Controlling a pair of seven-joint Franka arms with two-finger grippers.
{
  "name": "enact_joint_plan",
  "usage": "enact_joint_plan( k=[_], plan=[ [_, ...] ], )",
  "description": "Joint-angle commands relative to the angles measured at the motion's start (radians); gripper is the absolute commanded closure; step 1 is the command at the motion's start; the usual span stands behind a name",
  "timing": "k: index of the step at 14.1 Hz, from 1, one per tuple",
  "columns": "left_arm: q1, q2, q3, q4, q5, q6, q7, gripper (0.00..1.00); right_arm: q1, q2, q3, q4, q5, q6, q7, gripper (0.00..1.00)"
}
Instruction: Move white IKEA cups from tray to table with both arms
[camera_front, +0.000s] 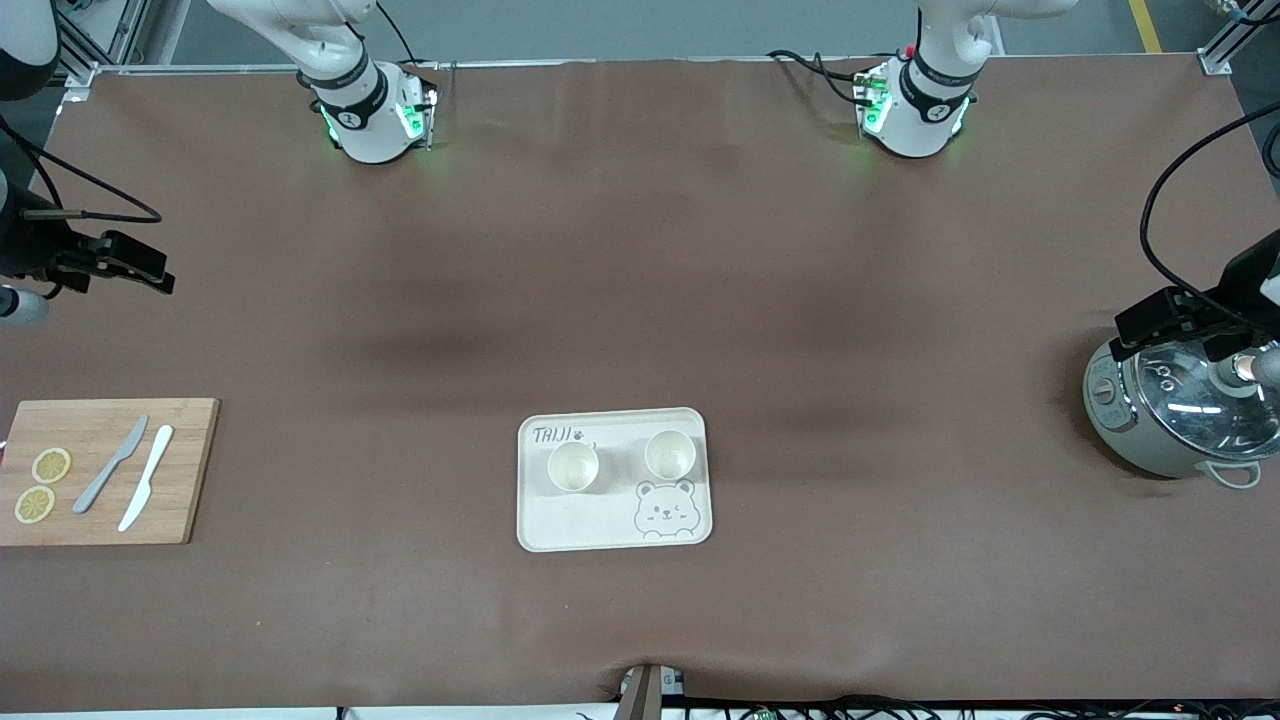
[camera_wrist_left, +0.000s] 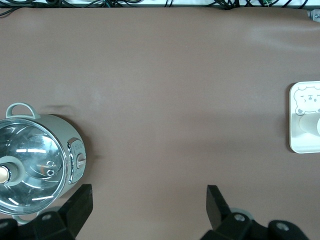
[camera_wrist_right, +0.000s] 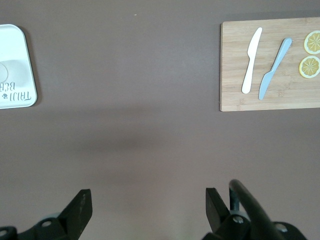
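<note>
The brown table (camera_front: 640, 300) is mostly bare. Both arms wait up high at its ends: left gripper (camera_wrist_left: 149, 205) by the rice cooker (camera_front: 1180, 420), right gripper (camera_wrist_right: 148, 207) near the cutting board (camera_front: 100, 470), fingers spread, empty. Both white cups (camera_front: 573, 466) (camera_front: 670, 454) sit upright on the bear tray (camera_front: 560, 525). They're probably light, rigid, slick and chippable, so I'd pinch the rim wall.

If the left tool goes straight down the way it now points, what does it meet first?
Probably the bare table. The left tool is open and points down at the brown surface beside the pot, though how close the pot's edge comes is unclear.
</note>
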Motion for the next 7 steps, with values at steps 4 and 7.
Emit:
enact_joint_plan(
  k=[4,7],
  plan=[
    [-0.002,0.008,-0.001,0.025,0.025,-0.021,-0.012,0.00,-0.007,-0.019,0.008,-0.022,0.002,0.014,-0.004,0.00],
    [0.005,0.008,-0.001,0.012,0.028,-0.021,-0.017,0.00,-0.007,-0.016,0.008,-0.022,0.003,0.015,-0.003,0.00]
  ],
)
